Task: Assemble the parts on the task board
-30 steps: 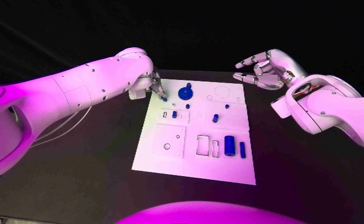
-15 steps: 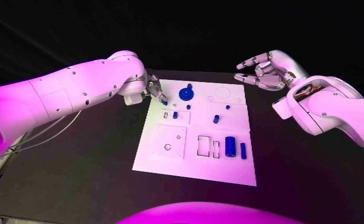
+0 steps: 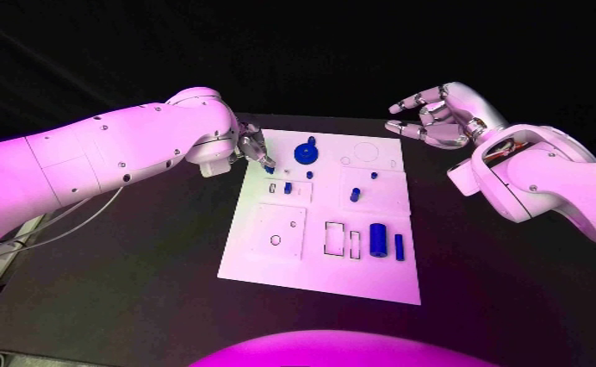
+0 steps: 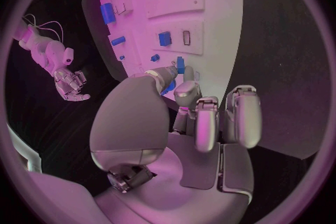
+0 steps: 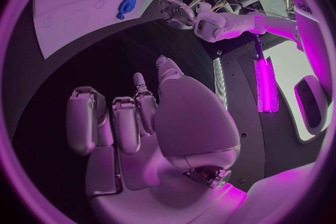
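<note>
The white task board (image 3: 325,220) lies in the middle of the black table (image 3: 137,272), its long sides running away from the robot. The left hand (image 3: 252,150) is at the board's far left corner, its fingertips (image 4: 167,74) closed on a small blue part (image 3: 270,169) right at the board's left edge; in the left wrist view the thumb and one finger pinch that piece while the other fingers are curled beside it. The right hand (image 3: 435,119) hangs above the table off the board's far right corner, well apart from the board, its fingers curled and nearly closed, holding nothing. On the board, a blue gear (image 3: 303,153) sits near the far edge, just beside the left hand. A small blue peg (image 3: 288,187) stands in the row behind it toward the robot, with another blue peg (image 3: 354,195) near the board's middle. Closer to the near edge, on the right side, a blue cylinder (image 3: 376,239) lies beside a thin blue bar (image 3: 398,246), next to two empty rectangular slots (image 3: 333,239).
</note>
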Action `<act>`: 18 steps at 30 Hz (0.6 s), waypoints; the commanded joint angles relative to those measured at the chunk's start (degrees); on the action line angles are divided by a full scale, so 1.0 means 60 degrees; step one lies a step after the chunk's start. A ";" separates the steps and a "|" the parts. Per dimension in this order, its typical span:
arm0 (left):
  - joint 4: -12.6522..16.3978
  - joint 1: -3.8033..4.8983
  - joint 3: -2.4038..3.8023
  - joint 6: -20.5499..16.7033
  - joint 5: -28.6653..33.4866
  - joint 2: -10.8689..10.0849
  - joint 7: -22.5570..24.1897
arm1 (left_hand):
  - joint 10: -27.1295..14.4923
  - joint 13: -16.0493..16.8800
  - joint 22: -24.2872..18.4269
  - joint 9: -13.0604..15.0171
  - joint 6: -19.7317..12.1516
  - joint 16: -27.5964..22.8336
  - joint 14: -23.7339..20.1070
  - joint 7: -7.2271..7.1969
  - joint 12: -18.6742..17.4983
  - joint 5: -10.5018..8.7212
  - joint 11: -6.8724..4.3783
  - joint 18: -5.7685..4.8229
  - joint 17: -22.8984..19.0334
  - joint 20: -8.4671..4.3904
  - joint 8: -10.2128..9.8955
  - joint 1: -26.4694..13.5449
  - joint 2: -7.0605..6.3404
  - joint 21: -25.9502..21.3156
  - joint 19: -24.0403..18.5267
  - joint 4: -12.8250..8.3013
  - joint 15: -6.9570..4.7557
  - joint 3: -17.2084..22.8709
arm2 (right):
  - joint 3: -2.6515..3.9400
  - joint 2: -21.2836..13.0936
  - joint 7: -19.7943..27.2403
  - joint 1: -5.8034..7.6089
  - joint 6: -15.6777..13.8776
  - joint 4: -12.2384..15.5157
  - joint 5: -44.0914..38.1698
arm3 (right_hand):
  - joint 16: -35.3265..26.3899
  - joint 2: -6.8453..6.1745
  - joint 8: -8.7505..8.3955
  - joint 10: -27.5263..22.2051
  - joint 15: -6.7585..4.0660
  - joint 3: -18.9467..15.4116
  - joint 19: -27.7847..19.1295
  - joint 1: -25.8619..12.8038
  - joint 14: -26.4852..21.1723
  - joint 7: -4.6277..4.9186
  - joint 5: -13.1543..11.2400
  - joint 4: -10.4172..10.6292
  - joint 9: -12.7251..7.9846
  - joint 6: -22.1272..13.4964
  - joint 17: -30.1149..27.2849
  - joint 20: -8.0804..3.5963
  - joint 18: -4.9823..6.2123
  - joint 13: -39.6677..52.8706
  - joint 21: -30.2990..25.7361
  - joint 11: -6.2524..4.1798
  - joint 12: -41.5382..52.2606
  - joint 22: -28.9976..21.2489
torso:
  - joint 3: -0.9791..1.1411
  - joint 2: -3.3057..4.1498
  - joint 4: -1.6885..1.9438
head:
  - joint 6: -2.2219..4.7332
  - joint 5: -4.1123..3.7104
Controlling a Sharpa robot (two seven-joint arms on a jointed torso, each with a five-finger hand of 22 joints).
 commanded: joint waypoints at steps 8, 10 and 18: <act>0.0385 -0.0204 -0.0047 -0.0405 -0.1007 -0.0079 0.0190 | 0.0137 0.0012 0.0995 0.0043 0.0217 0.0051 0.0959 -0.0131 0.0064 0.0030 -0.0020 -0.0042 0.2425 0.0015 0.0099 -0.0058 -0.0188 0.0077 0.0122 -0.1361 -0.0042 0.1402 | 0.0000 -0.0008 0.0079 -0.0024 0.0047 0.0013 -0.0088 | -0.0041 0.0058 0.0037 0.0001 -0.0062 -0.0022 -0.0069 -0.0048 0.0768 0.0009 0.0059 0.0000 -0.0013 0.0051 0.1561 -0.0016 0.0170 0.0734 -0.0058 -0.0005 -0.0007 0.1214 | 0.0011 0.0011 -0.0013 | -0.0005 0.0057; 0.0433 -0.0250 -0.0058 -0.0448 -0.0918 -0.0092 0.0131 | 0.0140 0.0010 0.0999 0.0045 0.0221 0.0050 0.0958 -0.0133 0.0063 0.0031 -0.0021 -0.0043 0.2424 0.0015 0.0100 -0.0064 -0.0186 0.0079 0.0125 -0.1357 -0.0043 0.1407 | 0.0000 -0.0012 0.0080 -0.0026 0.0045 0.0014 -0.0088 | -0.0041 0.0058 0.0037 0.0001 -0.0062 -0.0022 -0.0069 -0.0048 0.0768 0.0009 0.0059 0.0000 -0.0013 0.0051 0.1561 -0.0016 0.0170 0.0734 -0.0058 -0.0005 -0.0007 0.1214 | 0.0008 0.0010 -0.0009 | -0.0007 0.0054; 0.0623 -0.0406 -0.0086 -0.0488 -0.0449 -0.0158 -0.0186 | 0.0163 0.0012 0.1021 0.0059 0.0238 0.0048 0.0957 -0.0147 0.0069 0.0052 -0.0034 -0.0049 0.2420 0.0013 0.0109 -0.0081 -0.0177 0.0090 0.0144 -0.1354 -0.0053 0.1446 | 0.0000 -0.0029 0.0078 -0.0029 0.0035 0.0022 -0.0088 | -0.0041 0.0058 0.0037 0.0001 -0.0062 -0.0022 -0.0069 -0.0048 0.0768 0.0009 0.0059 0.0000 -0.0013 0.0051 0.1561 -0.0016 0.0170 0.0734 -0.0058 -0.0005 -0.0007 0.1214 | 0.0015 0.0007 -0.0013 | -0.0030 0.0073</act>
